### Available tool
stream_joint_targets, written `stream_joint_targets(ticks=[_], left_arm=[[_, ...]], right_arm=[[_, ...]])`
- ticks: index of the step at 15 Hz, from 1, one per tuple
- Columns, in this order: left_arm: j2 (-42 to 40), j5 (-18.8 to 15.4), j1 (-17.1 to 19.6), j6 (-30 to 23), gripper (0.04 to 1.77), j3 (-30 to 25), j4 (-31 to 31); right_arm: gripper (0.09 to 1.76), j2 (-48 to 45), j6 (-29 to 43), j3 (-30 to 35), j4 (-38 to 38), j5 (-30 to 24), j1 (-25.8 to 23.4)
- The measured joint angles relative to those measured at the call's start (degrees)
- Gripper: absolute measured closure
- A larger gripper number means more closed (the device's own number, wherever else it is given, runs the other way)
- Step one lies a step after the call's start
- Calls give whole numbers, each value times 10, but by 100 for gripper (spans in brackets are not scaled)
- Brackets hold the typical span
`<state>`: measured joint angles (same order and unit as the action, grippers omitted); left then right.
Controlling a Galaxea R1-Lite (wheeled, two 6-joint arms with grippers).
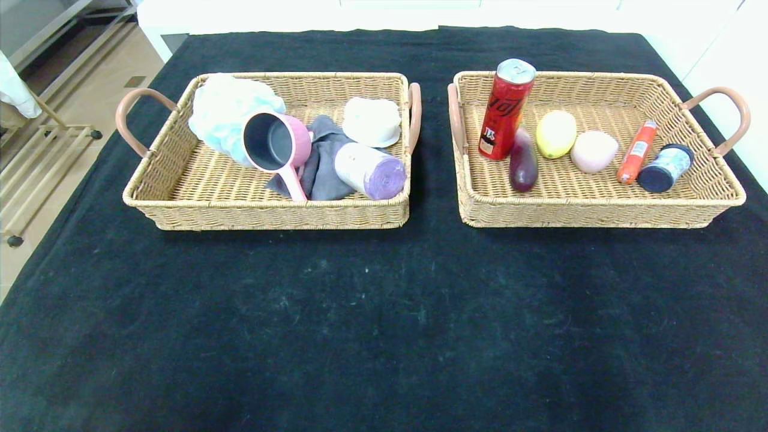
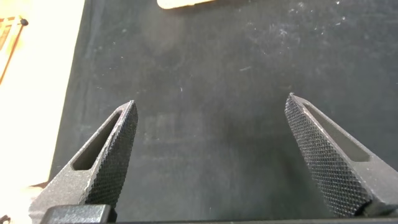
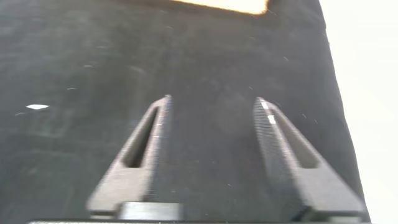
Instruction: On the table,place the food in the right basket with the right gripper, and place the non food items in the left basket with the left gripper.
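Head view is showing two wicker baskets sitting side by side on the black tablecloth [image 1: 384,312], a gap of bare cloth between them. Neither arm is showing in this view.

Left basket [image 1: 180,207] is holding the non-food: light blue bath sponge [image 1: 225,108] at the far left corner, pink cup [image 1: 277,144] lying on its side with the mouth facing the camera and handle pointing toward the near wall, grey cloth [image 1: 324,165] under and beside it, roll of purple bags [image 1: 369,170] lying on the cloth near the right wall, white round item [image 1: 372,122] at the far right.

Right basket [image 1: 600,210] is holding the food: red can [image 1: 506,109] standing upright near the left wall, eggplant [image 1: 523,162] lying just in front of it, yellow lemon [image 1: 555,134] next to that, pale pink item [image 1: 593,151] touching or nearly touching the lemon, orange sausage stick [image 1: 636,151] further right, dark-capped jar [image 1: 665,168] lying on its side by the right wall.

Left wrist view: left gripper [image 2: 208,155] is hanging over bare black cloth, jaws spread wide, holding nothing. A sliver of basket edge is showing at the far side of the frame.

Right wrist view: right gripper [image 3: 211,146] is also over bare cloth near the table's edge, jaws parted, nothing between them.
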<state>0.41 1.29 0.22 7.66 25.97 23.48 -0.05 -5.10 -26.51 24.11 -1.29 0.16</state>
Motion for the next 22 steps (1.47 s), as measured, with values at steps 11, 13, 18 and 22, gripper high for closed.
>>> stream_joint_targets(ticks=[11, 13, 18, 22], left_arm=[[-5, -7, 0, 29, 9, -233, -249], [-5, -8, 0, 31, 9, -248, -253], [-5, -8, 0, 19, 9, -254, -266], [-5, -8, 0, 6, 9, -256, -268]], right_arm=[[30, 0, -3, 208, -212, 5, 0], [26, 0, -2, 232, -210, 2, 0], [20, 0, 22, 251, -205, 0, 1], [18, 0, 33, 253, -209, 2, 2]])
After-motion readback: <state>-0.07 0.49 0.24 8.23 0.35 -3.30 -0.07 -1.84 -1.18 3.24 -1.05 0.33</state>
